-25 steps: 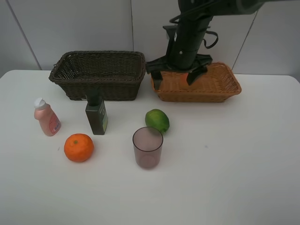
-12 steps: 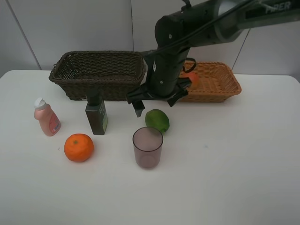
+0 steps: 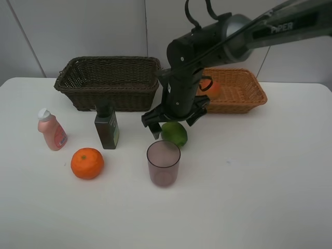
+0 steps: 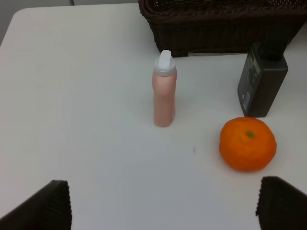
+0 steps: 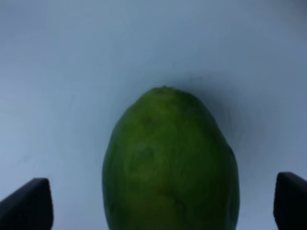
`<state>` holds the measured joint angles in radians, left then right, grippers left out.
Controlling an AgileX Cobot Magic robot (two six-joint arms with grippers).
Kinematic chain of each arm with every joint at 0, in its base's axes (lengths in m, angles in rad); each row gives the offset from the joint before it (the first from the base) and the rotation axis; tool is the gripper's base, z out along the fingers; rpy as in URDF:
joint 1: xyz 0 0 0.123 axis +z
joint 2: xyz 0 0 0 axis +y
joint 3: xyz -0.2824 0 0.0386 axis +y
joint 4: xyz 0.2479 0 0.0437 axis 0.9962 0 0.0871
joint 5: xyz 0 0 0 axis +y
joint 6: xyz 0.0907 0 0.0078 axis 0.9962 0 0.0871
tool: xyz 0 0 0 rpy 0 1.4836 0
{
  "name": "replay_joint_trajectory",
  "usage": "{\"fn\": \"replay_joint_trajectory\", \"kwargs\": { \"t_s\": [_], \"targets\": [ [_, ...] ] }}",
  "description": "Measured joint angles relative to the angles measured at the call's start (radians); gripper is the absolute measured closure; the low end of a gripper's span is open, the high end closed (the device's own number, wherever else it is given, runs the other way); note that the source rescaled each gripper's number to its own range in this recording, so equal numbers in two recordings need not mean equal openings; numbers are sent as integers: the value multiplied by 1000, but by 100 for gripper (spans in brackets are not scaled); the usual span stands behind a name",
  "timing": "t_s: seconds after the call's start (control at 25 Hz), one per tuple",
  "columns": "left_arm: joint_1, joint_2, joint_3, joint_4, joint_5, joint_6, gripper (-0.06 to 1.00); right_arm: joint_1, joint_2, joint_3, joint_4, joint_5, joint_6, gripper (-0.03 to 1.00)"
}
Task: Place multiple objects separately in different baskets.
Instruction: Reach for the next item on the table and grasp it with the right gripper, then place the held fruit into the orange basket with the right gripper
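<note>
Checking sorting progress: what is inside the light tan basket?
One red-orange peach-like fruit sits near the left end of the tan wicker basket. The right arm covers that end's corner, so anything there is hidden; elsewhere only bare weave shows.

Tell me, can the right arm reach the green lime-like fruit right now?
Probably yes. The right gripper hangs open over the green lime-like fruit, a finger on each side, and nothing sits between them; the translucent purplish cup stands close by.

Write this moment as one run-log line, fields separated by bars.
right gripper: open, lime between jaws | left gripper: open, empty | peach-like fruit: in tan basket
</note>
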<state>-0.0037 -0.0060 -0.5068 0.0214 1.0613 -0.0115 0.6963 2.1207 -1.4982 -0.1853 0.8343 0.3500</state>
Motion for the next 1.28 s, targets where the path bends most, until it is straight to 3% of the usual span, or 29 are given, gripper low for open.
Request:
{"fn": "replay_joint_trajectory", "kwargs": {
  "t_s": [0.64, 0.76, 0.88, 1.0, 1.28],
  "targets": [
    [0, 0, 0, 0, 0, 0, -6, 0, 71, 0, -5, -44, 0, -2],
    [0, 0, 0, 0, 0, 0, -6, 0, 71, 0, -5, -46, 0, 12],
    [0, 0, 0, 0, 0, 0, -6, 0, 75, 0, -5, -48, 0, 39],
    [0, 0, 0, 0, 0, 0, -6, 0, 86, 0, -6, -49, 0, 86],
    [0, 0, 0, 0, 0, 0, -6, 0, 87, 0, -6, -48, 0, 89]
  ]
}}
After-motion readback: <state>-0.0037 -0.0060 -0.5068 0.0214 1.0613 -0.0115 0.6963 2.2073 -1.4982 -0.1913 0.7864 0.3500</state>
